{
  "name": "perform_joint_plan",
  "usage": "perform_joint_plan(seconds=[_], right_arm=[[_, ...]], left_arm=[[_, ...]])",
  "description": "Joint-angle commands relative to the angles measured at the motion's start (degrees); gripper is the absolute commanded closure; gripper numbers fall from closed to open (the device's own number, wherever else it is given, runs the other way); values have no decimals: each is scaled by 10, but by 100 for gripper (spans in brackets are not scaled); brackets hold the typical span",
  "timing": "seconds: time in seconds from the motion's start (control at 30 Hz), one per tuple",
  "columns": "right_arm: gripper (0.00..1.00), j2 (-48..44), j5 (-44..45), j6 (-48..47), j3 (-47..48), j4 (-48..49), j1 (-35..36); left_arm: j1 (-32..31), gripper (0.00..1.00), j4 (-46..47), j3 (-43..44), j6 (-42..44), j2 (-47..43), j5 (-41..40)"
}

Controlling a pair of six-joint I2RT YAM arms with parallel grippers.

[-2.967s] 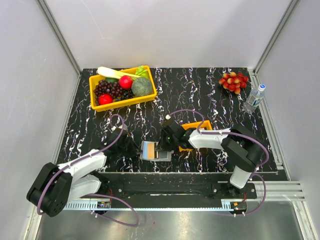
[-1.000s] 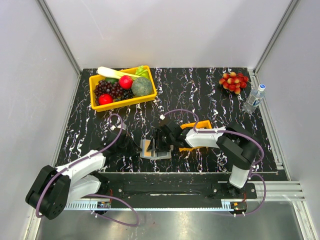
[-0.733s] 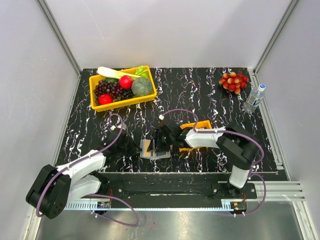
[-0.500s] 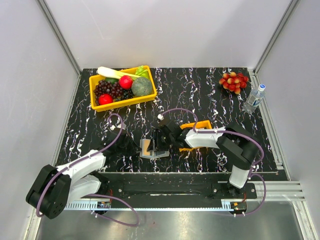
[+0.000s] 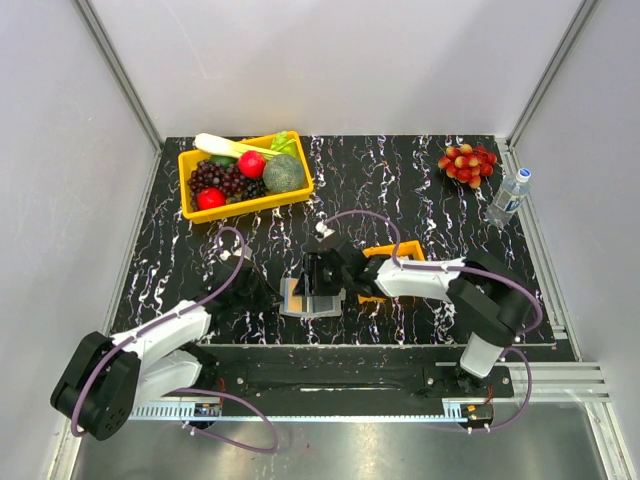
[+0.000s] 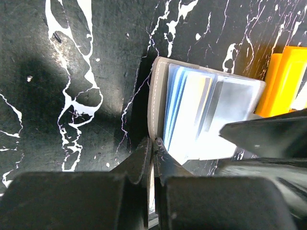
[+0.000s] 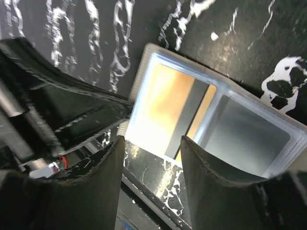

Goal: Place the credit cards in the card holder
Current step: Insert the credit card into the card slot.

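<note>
The card holder (image 5: 303, 302) lies open near the table's front edge, taupe-grey outside and blue-grey inside. In the right wrist view a tan credit card (image 7: 163, 98) with a dark stripe sits in its left pocket. No card shows in the right pocket. My left gripper (image 6: 153, 143) is shut on the holder's grey left edge (image 6: 156, 96). My right gripper (image 7: 151, 140) hovers open just above the holder's near edge, nothing between its fingers. From above, the right gripper (image 5: 318, 287) covers the middle of the holder.
A small orange tray (image 5: 405, 249) stands right of the holder, partly under the right arm, and shows in the left wrist view as well (image 6: 283, 81). A yellow bin (image 5: 245, 205) of fruit and vegetables is at the back left. Red fruit (image 5: 467, 162) and a water bottle (image 5: 509, 196) are at the back right.
My right gripper has shifted a little toward the far side over the holder, its jaws still apart. The left gripper and the holder have stayed in place.
</note>
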Motion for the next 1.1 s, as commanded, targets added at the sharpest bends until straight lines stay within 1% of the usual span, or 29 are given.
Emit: perform_joint_plan(seconds=[0.0,0.13,0.2,0.23,0.4,0.5,0.57,0.63,0.87,0.97,1.07], right_arm=[[43,-78,55,-29,-2,2,5],[43,-110,93,-30,-1,-46,5],[43,-121,130,-16,-1,-78,4],[43,-123,134,-9,-5,-87,3],[43,-132,148,6,-16,-107,-1],[45,-131,149,-5,-16,-119,-1],[47,-133,152,-13,-15,-134,-1],[47,-139,161,-17,-14,-145,-1],[43,-160,177,-11,-8,-179,-1],[42,-158,173,6,-14,-187,-1],[41,-149,164,23,-21,-187,-1]], left_arm=[[-3,100,-6,2,11,-20,2],[-3,100,-12,7,13,-23,5],[-3,100,-15,10,15,-25,4],[-3,100,-17,11,16,-25,4],[-3,100,-24,15,21,-30,6],[-3,100,-40,25,34,-34,3],[-3,100,-61,39,43,-38,-3],[-3,100,-89,53,52,-42,-15],[-3,100,-168,110,78,-85,-35],[-3,100,-184,134,92,-82,-18],[-3,100,-180,147,99,-67,6]])
